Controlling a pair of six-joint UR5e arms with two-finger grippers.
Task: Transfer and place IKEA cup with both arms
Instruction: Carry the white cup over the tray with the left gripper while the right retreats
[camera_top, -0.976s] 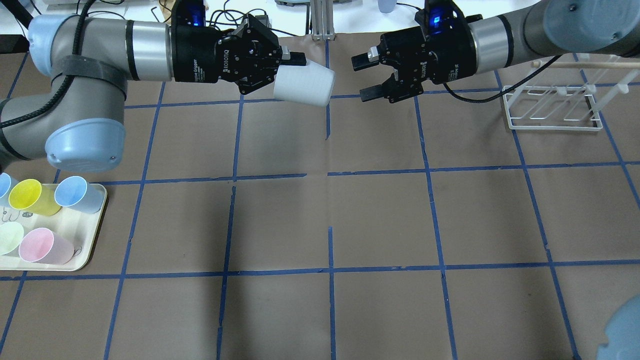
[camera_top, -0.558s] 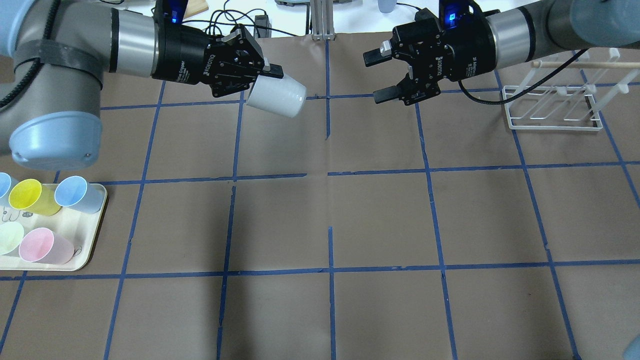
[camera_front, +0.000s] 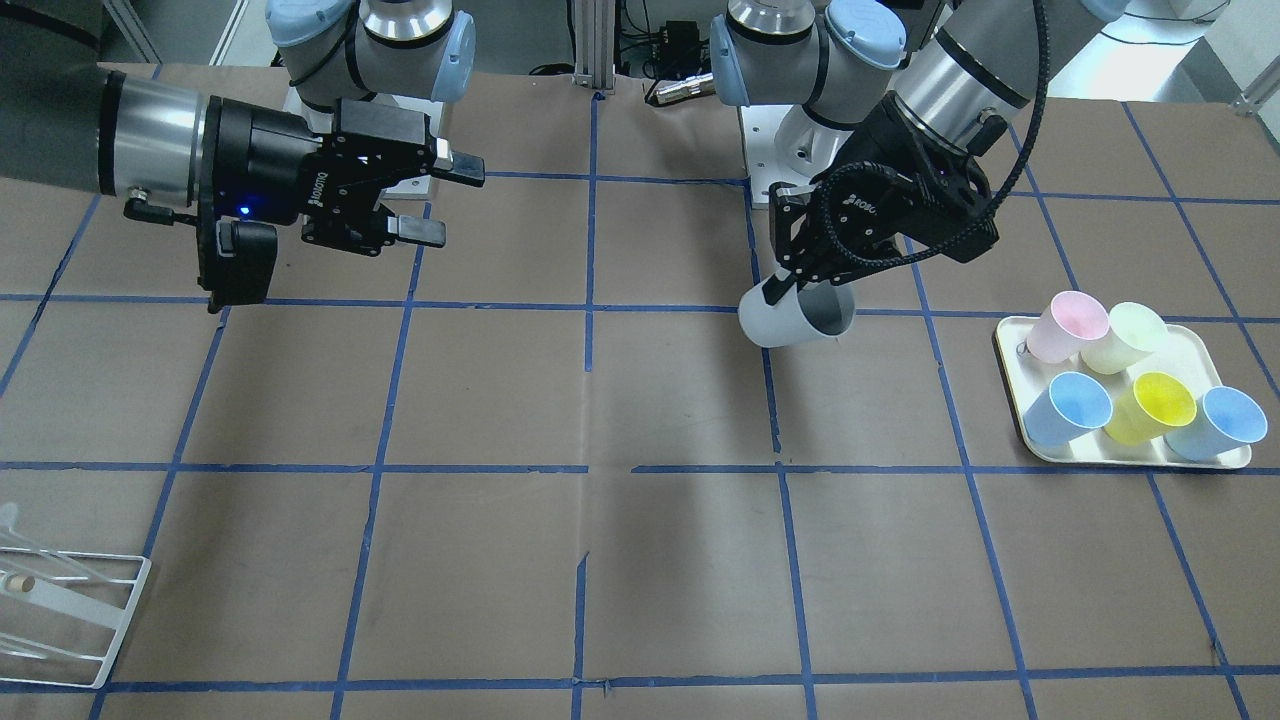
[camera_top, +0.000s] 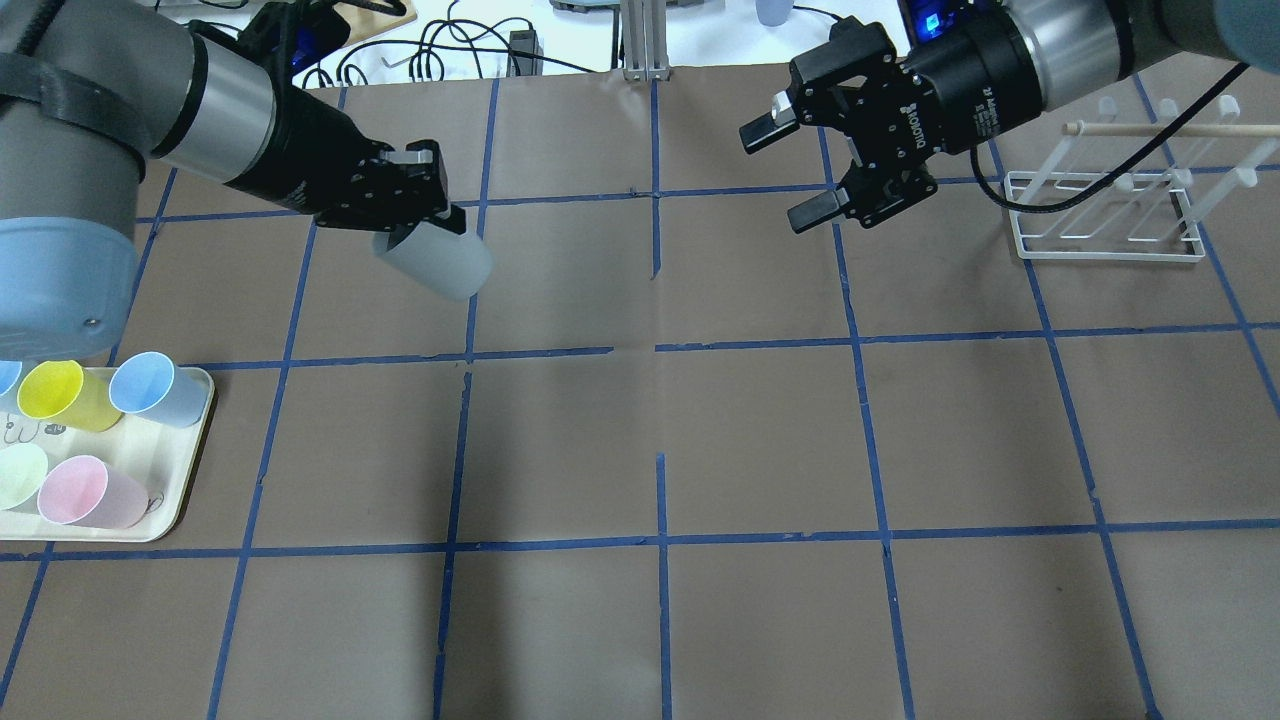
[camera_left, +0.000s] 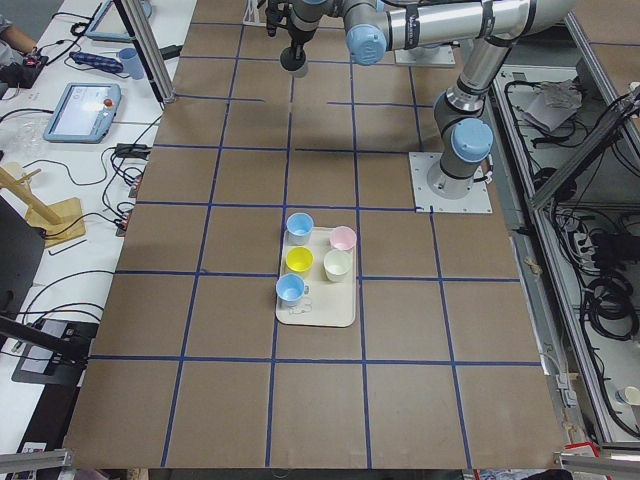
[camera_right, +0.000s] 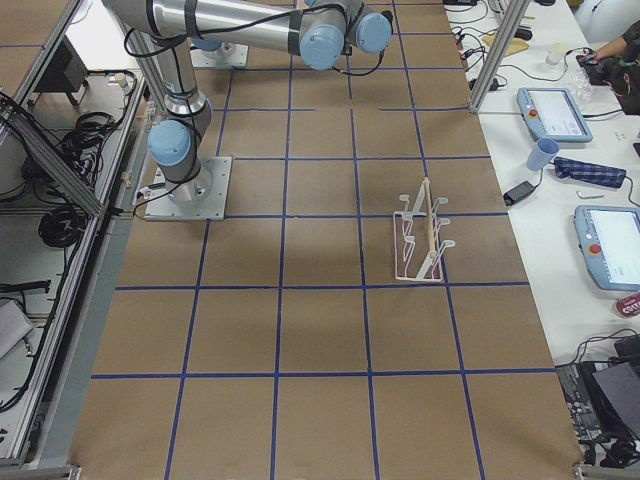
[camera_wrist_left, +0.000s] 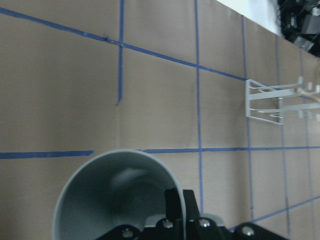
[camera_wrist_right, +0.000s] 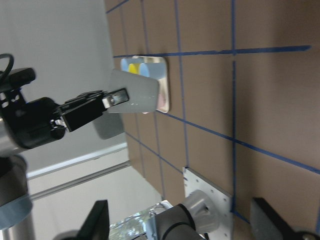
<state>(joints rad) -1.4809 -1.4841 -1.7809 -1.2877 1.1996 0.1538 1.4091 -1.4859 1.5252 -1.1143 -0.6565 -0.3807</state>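
While the left gripper (camera_top: 418, 228) clamped the rim of the tilted cup (camera_top: 443, 264) above the table (camera_top: 660, 420), the ROBOTIQ-marked right gripper (camera_top: 781, 174) hung open, well apart. Over the last second the cup had swung leftward, away from it.

The surface (camera_top: 760, 440) I work over is covered in brown paper, marked into large squares by blue tape lines (camera_top: 760, 343). Directly on it, at the lower left of the overhead frame, lies a cream tray (camera_top: 185, 455) carrying coloured cups (camera_top: 60, 392). At the upper right stands a white wire rack (camera_top: 1110, 249), well apart from the tray.
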